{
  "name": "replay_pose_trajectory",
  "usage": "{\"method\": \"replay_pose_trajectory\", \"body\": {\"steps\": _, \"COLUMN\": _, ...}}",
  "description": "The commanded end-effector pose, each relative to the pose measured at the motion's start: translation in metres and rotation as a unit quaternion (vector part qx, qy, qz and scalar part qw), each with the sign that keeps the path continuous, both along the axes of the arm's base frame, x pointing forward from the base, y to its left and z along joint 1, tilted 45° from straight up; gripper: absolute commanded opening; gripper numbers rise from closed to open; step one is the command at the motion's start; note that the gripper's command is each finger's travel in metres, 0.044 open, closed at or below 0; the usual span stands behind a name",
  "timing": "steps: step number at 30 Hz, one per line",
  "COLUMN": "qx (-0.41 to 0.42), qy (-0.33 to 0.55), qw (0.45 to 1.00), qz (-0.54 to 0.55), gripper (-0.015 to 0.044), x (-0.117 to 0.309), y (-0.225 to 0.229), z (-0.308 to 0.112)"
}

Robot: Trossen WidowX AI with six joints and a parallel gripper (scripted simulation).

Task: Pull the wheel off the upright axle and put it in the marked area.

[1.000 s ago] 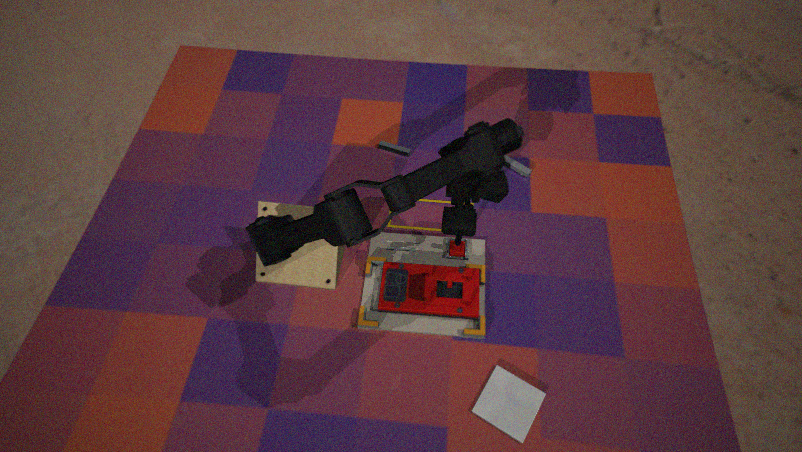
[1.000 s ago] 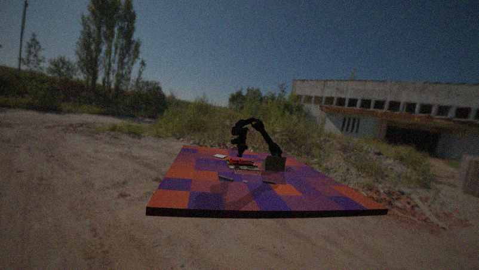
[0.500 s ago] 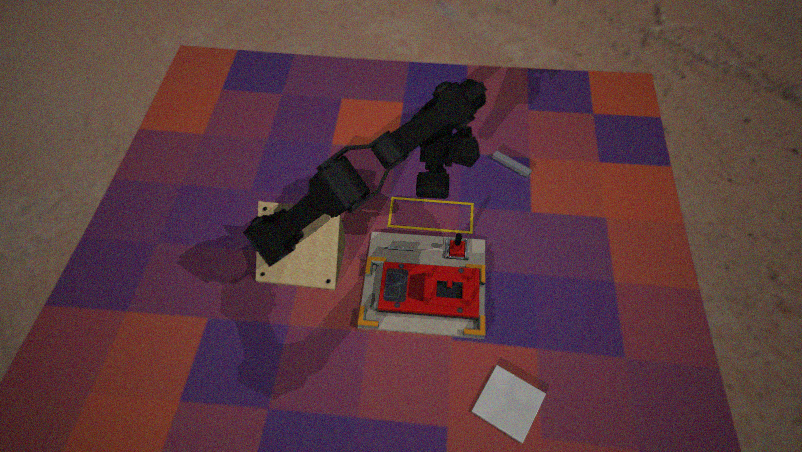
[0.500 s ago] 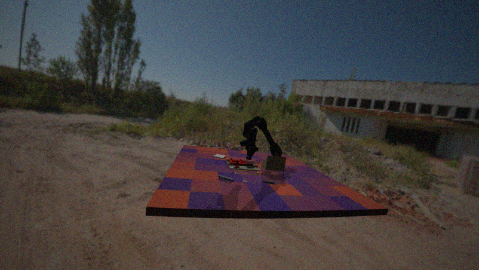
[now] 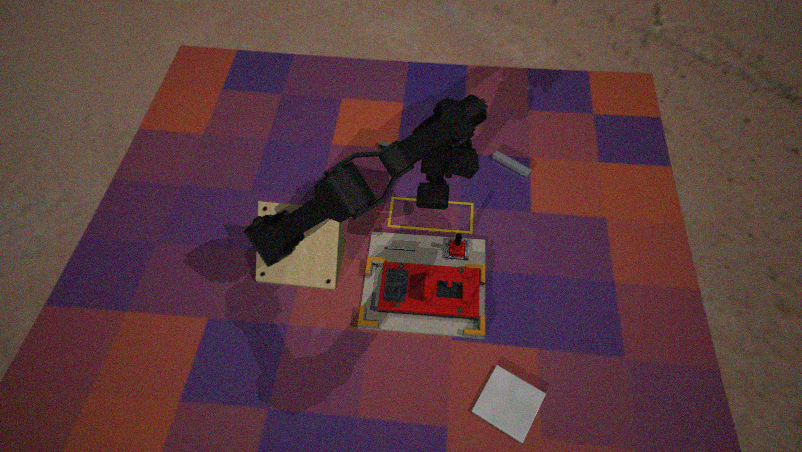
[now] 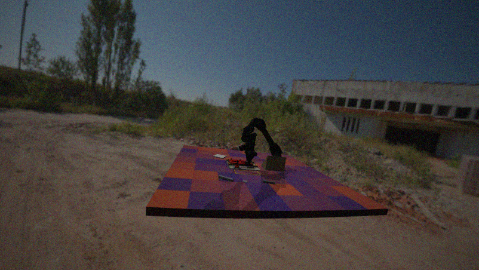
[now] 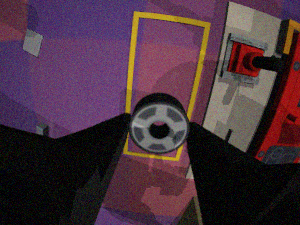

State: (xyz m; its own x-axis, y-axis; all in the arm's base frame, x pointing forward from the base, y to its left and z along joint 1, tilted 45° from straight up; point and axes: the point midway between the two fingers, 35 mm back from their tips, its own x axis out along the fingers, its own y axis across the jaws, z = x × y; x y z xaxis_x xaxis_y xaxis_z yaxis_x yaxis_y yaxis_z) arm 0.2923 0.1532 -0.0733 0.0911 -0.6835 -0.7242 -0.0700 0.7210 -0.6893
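The wheel (image 7: 147, 131), grey with spokes and a dark tyre, is off the axle and held between the fingers. My gripper (image 7: 159, 123) (image 6: 248, 162) is shut on it. In the top view the fingertips and wheel are hidden under the black gripper body. The marked area is a yellow outline (image 5: 431, 229) (image 7: 132, 64) on the table. In the wrist view the wheel overlaps its lower end; the exact height above the table cannot be told. The bare black axle (image 5: 458, 238) (image 7: 269, 62) stands on a red block (image 5: 457, 249) beside the outline.
A grey base plate (image 5: 421, 324) with orange corners bears a red plate (image 5: 418, 308) beside the marked area. The arm stands on a beige block (image 5: 314, 263) to the left. A grey bar (image 5: 511, 163) (image 6: 225, 178) and a white tile (image 5: 509, 403) lie farther off.
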Motion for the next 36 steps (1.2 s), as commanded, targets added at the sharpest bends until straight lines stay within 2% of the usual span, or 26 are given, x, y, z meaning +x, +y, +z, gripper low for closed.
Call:
{"method": "replay_pose_trajectory", "body": {"steps": 1, "qx": -0.008, "qy": 0.007, "qw": 1.0, "qz": -0.002, "gripper": 0.0, "x": 0.001, "y": -0.02, "z": -0.019}}
{"method": "replay_pose_trajectory", "body": {"steps": 8, "qx": -0.009, "qy": 0.007, "qw": 1.0, "qz": -0.002, "gripper": 0.0, "x": 0.002, "y": -0.05, "z": -0.047}}
{"method": "replay_pose_trajectory", "body": {"steps": 13, "qx": -0.01, "qy": 0.007, "qw": 1.0, "qz": -0.002, "gripper": 0.0, "x": 0.002, "y": -0.053, "z": -0.049}}
{"method": "replay_pose_trajectory", "body": {"steps": 24, "qx": -0.007, "qy": 0.006, "qw": 1.0, "qz": -0.006, "gripper": 0.0289, "x": 0.002, "y": -0.048, "z": -0.045}}
{"method": "replay_pose_trajectory", "body": {"steps": 31, "qx": -0.008, "qy": 0.007, "qw": 1.0, "qz": -0.002, "gripper": 0.03, "x": -0.003, "y": -0.009, "z": -0.005}}
{"method": "replay_pose_trajectory", "body": {"steps": 34, "qx": -0.009, "qy": 0.007, "qw": 1.0, "qz": -0.002, "gripper": 0.03, "x": -0.003, "y": -0.008, "z": -0.004}}
{"method": "replay_pose_trajectory", "body": {"steps": 36, "qx": -0.008, "qy": 0.006, "qw": 1.0, "qz": 0.003, "gripper": 0.0352, "x": -0.009, "y": -0.008, "z": -0.004}}
